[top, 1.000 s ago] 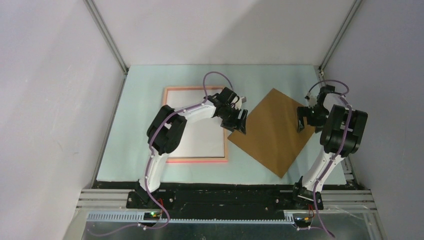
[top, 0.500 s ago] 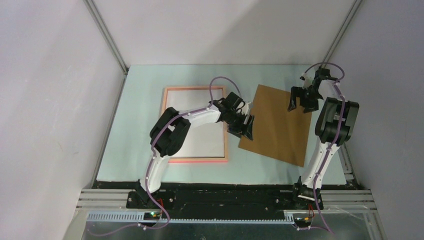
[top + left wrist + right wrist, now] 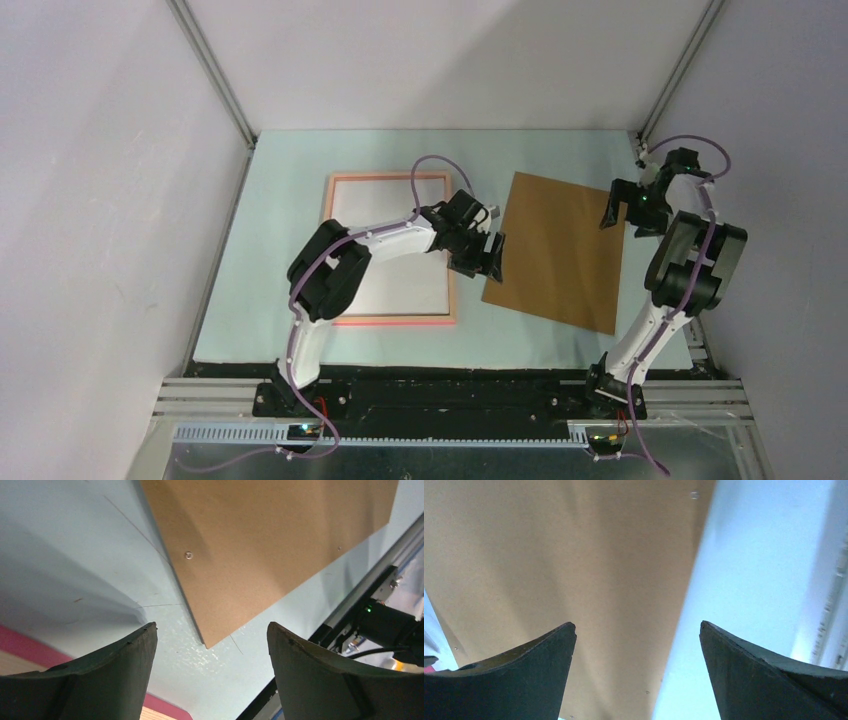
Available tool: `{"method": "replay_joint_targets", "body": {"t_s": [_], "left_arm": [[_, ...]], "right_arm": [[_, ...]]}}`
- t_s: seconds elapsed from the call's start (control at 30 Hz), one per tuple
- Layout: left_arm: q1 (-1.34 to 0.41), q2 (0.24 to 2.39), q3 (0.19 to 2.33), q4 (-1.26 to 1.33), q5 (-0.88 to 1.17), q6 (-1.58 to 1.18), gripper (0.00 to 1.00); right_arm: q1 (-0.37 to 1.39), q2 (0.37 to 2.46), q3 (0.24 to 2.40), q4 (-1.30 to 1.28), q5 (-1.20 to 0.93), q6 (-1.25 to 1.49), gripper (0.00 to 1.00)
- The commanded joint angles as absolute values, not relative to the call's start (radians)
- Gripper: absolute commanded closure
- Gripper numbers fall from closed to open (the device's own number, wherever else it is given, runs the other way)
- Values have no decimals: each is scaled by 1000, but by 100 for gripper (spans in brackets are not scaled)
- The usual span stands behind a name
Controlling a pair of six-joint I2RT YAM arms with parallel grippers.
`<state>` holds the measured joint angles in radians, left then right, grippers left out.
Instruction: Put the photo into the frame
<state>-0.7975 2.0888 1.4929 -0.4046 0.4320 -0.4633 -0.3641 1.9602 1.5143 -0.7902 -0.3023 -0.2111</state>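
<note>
The frame (image 3: 390, 320), thin with a salmon-pink border, lies flat left of centre; its inside looks white. The photo's printed side shows nowhere, and I cannot tell whether that white surface is its back. My left gripper (image 3: 484, 262) hovers open just right of the frame, over the near-left corner of a brown backing board (image 3: 555, 250). In the left wrist view that gripper (image 3: 211, 626) has the board's corner (image 3: 210, 640) below the gap and a strip of the frame (image 3: 30, 650) at lower left. My right gripper (image 3: 625, 215) stands open above the board's right edge (image 3: 689, 605), empty.
The pale blue mat (image 3: 290, 230) ends at a black rail (image 3: 450, 385) along the near side. Metal posts (image 3: 215, 75) and grey walls close in the left, back and right. The right arm's elbow (image 3: 695, 265) stands close to the right wall.
The brown board has turned from a diamond angle to lie almost square beside the frame. My right gripper has risen a little and moved slightly toward the back. Both grippers have opened slightly.
</note>
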Motion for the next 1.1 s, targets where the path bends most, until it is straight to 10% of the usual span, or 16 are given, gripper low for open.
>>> {"method": "replay_joint_targets", "body": {"t_s": [0.0,1.07], "left_arm": [[-782,2044,1561,-394,325,-457,13],[-759,2389,1884,-407,491,-554,16]], "right_arm": [[-403,1871,1490,-753,-282,-235,1],[-448,2092,1511,-862,-554,-211,4]]}}
